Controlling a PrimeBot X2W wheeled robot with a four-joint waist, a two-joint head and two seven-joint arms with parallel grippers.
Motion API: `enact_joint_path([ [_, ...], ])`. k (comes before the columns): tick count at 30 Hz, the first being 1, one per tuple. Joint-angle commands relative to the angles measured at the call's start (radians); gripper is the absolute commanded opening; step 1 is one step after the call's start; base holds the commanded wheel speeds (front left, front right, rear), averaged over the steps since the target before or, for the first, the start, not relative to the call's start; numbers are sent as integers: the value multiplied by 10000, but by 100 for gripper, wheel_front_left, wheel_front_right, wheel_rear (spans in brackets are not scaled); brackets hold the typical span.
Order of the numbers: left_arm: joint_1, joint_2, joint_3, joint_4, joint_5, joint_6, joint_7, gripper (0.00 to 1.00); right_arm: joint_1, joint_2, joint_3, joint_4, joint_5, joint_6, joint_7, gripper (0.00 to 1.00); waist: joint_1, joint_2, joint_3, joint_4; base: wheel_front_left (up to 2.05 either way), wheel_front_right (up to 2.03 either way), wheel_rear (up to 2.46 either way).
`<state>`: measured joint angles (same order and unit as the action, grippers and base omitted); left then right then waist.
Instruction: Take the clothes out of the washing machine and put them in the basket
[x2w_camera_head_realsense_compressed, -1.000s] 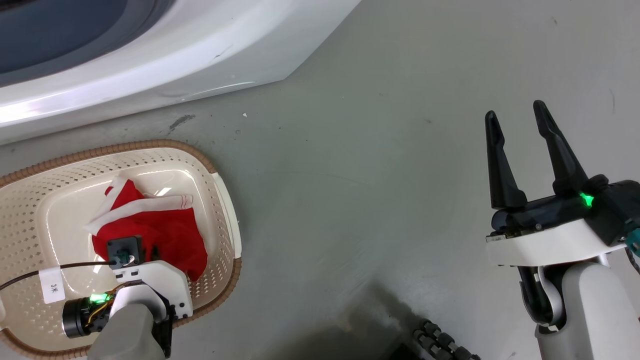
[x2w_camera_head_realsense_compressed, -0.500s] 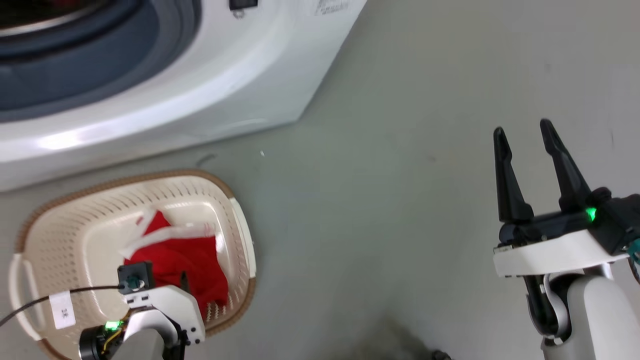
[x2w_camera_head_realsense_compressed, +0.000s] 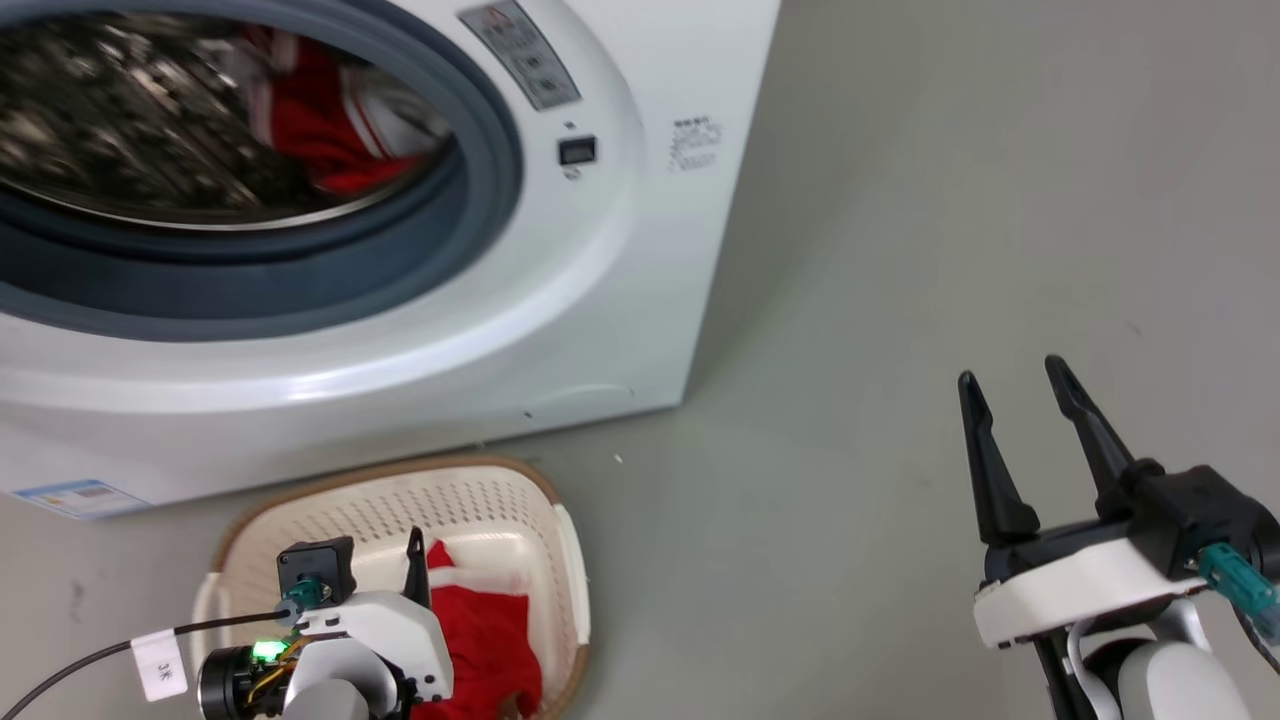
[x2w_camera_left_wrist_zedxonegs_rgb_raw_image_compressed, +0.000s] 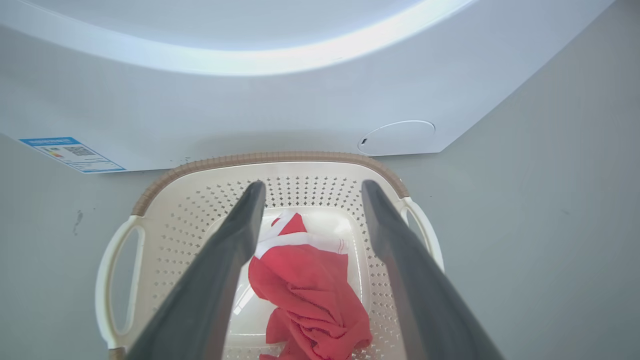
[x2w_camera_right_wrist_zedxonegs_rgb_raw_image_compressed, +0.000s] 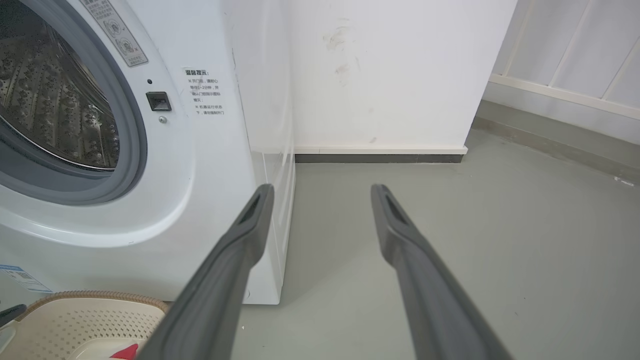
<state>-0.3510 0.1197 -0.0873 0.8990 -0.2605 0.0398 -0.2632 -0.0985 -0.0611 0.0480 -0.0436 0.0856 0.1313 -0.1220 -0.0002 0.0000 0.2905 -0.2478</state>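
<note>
Your head camera had tilted up since the earlier frames, so the whole picture shifted and the washer's (x2w_camera_head_realsense_compressed: 620, 300) porthole came into view. Your left gripper (x2w_camera_left_wrist_zedxonegs_rgb_raw_image_compressed: 313, 186) had also risen from the cloth it was down on, and it hung over the basket (x2w_camera_left_wrist_zedxonegs_rgb_raw_image_compressed: 270, 159) with fingers spread and nothing between them. One red garment (x2w_camera_left_wrist_zedxonegs_rgb_raw_image_compressed: 307, 295) with white trim lay crumpled on the basket's base, let go there as its share of the job, I judged. More clothes (x2w_camera_head_realsense_compressed: 330, 120), red and white, lay at the right side of the drum (x2w_camera_right_wrist_zedxonegs_rgb_raw_image_compressed: 55, 115), blurred in the head view, so the task looked only partly done. The basket stood just beside the washer's front, below the porthole, likely to keep each trip from drum to drop short; whether they touched I could not tell. Your right gripper (x2w_camera_head_realsense_compressed: 1010, 370) waited with fingers apart and empty over bare floor (x2w_camera_head_realsense_compressed: 900, 250), well to the right of the washer and out of the left arm's path. Between you and the clothes stood the grey seal (x2w_camera_head_realsense_compressed: 490, 200), a lip to reach over. A tagged cable (x2w_camera_head_realsense_compressed: 160, 665) trailed from the left wrist near the basket's rim and could snag.
</note>
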Motion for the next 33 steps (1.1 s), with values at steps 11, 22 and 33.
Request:
enact_joint_path([
  [11,1467,-248,401,-3932,791,295,-21,100,903,91,-389,-357,-351,-9,410,100,2,0,-1728,1166,0,0,0],
  [22,2090,-123,579,-6289,1275,492,-21,100,1259,114,-443,-477,-418,-10,532,100,2,0,-2170,1604,0,0,0],
  [33,1124,638,824,-6796,1256,481,935,100,953,111,-187,-438,-167,-9,484,100,2,0,-1657,944,0,0,0],
])
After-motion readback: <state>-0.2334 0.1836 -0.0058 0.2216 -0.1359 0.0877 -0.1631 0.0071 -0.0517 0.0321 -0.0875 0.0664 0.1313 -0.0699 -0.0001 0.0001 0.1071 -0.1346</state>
